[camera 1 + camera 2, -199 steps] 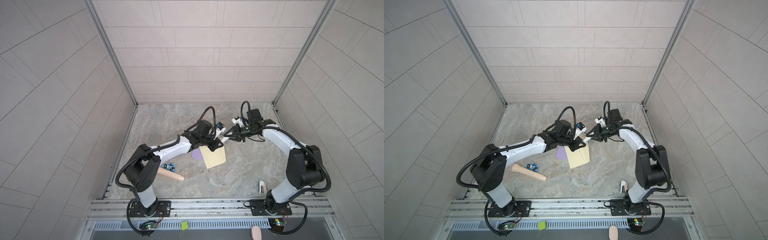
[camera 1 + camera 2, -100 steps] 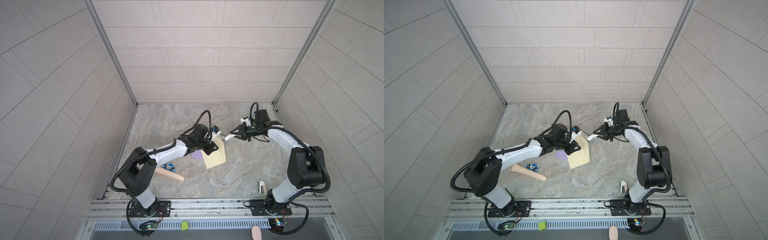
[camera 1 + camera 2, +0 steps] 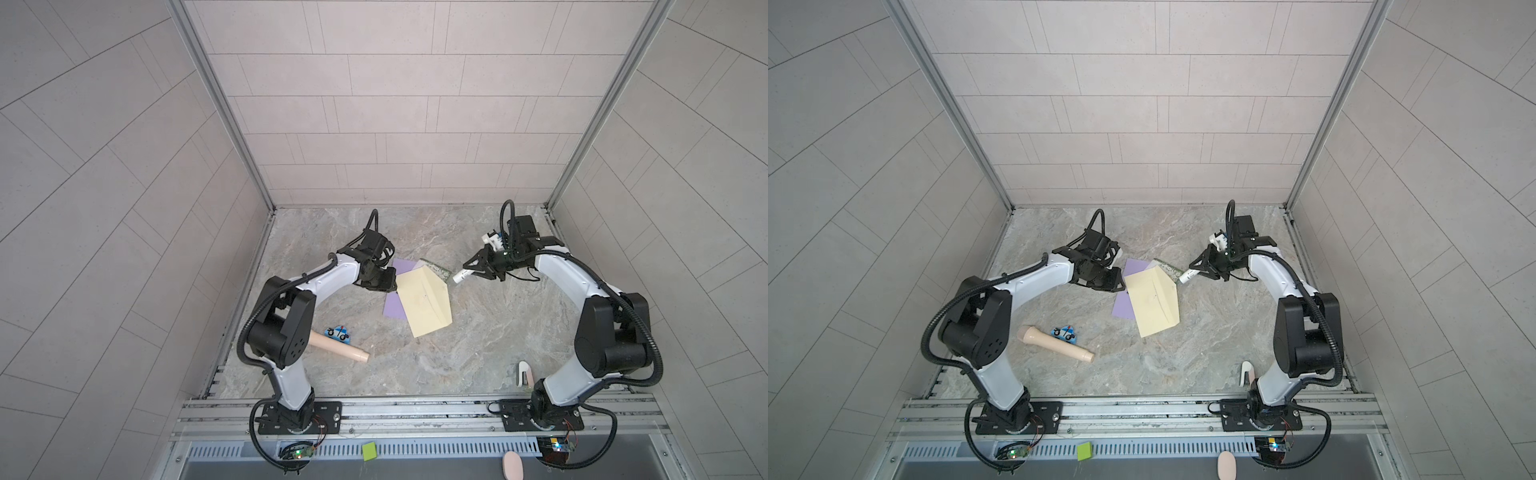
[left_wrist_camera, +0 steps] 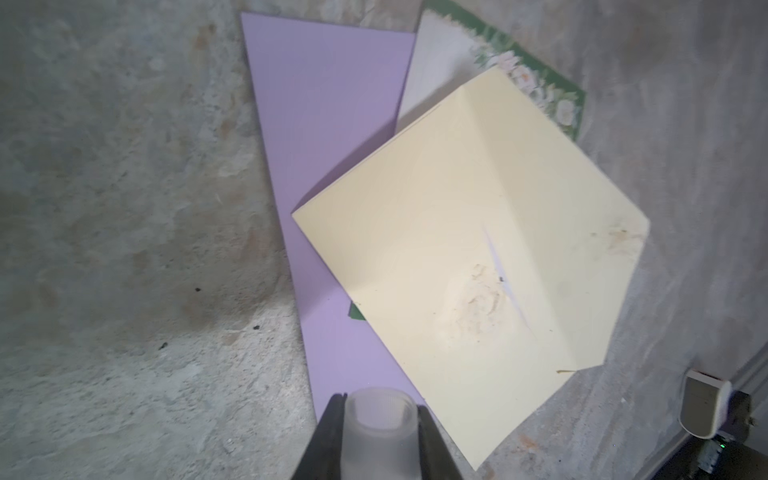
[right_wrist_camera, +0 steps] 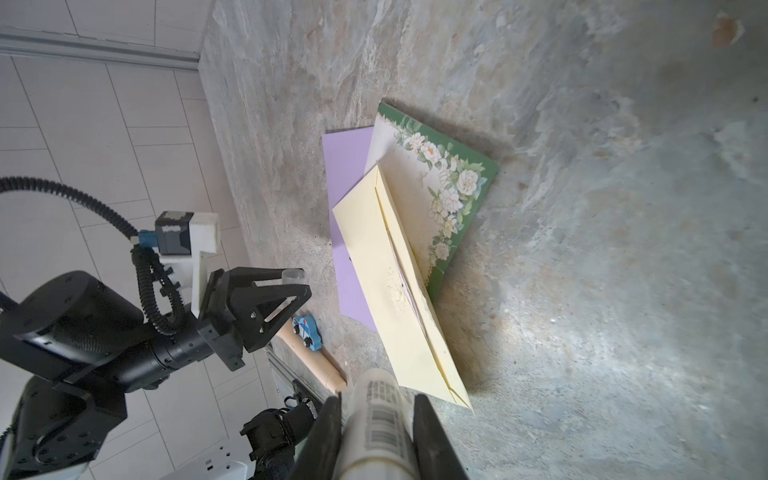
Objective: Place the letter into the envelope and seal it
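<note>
In the wrist views, left hand [image 4: 380,405] clamps a cap [image 4: 381,426] hidden overhead, right hand [image 5: 377,400] a glue stick [image 5: 379,428].

Grey, marble-veined tabletop [image 3: 478,353]. Bears near the middle a lilac sheet [image 3: 394,309] lying flat, overlapped by a floral letter [image 5: 440,187] with a green border. Over both, one corner reaching down onto the bare surface, a pale yellow envelope [image 3: 426,301]. Toward the front left, a tan wooden peg [image 3: 336,349] on its side, with a small blue toy car [image 3: 337,332] just beside it. At the front right, a small white item [image 3: 524,372], possibly a clip.
</note>
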Motion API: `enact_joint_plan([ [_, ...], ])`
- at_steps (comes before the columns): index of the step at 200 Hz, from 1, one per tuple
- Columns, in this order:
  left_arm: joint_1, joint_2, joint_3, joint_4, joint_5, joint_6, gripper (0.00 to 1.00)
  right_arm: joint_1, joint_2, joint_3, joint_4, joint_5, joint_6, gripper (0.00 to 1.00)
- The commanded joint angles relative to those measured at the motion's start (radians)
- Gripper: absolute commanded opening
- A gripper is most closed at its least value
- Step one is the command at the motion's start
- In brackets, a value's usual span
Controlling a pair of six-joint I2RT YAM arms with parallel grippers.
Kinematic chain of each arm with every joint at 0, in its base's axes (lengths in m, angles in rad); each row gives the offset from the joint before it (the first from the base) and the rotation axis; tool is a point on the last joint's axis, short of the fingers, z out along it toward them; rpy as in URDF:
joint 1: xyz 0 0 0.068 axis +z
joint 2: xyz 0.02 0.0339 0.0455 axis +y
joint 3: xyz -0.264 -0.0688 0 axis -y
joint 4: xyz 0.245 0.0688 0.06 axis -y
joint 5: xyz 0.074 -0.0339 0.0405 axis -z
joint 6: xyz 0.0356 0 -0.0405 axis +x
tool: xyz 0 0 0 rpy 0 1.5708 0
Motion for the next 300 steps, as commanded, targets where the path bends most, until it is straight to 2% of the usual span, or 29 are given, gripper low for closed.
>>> enact_joint_plan([
  [1, -0.007, 0.072, 0.101, -0.329, -0.041, -0.013, 0.05, 0.014, 0.017, 0.020, -0.056, 0.042, -0.046, 0.00],
  [31, 0.010, 0.160, 0.214, -0.503, -0.074, -0.018, 0.12, 0.025, 0.020, 0.020, -0.064, 0.055, -0.058, 0.00],
  [76, 0.058, 0.233, 0.287, -0.602, -0.055, -0.007, 0.20, 0.029, 0.010, 0.005, -0.069, 0.060, -0.071, 0.00],
  [99, 0.068, 0.284, 0.329, -0.656, -0.103, 0.050, 0.21, 0.028, -0.001, -0.006, -0.064, 0.064, -0.071, 0.00],
  [112, 0.066, 0.316, 0.365, -0.696, -0.179, 0.071, 0.22, 0.029, -0.008, -0.012, -0.061, 0.064, -0.069, 0.00],
  [136, 0.066, 0.363, 0.412, -0.728, -0.217, 0.096, 0.29, 0.028, -0.017, -0.014, -0.058, 0.067, -0.067, 0.00],
  [168, 0.066, 0.397, 0.457, -0.730, -0.212, 0.095, 0.38, 0.028, -0.024, -0.008, -0.058, 0.067, -0.065, 0.00],
  [192, 0.066, 0.416, 0.491, -0.730, -0.201, 0.095, 0.48, 0.029, -0.027, -0.008, -0.059, 0.065, -0.066, 0.00],
  [257, 0.066, 0.432, 0.582, -0.734, -0.168, 0.105, 0.50, 0.036, -0.041, -0.008, -0.064, 0.064, -0.080, 0.00],
  [281, 0.060, 0.373, 0.582, -0.688, -0.140, 0.110, 0.50, 0.051, -0.052, 0.001, -0.063, 0.072, -0.090, 0.00],
  [300, 0.022, 0.265, 0.528, -0.568, -0.072, 0.159, 0.51, 0.069, -0.048, 0.019, -0.063, 0.071, -0.097, 0.00],
])
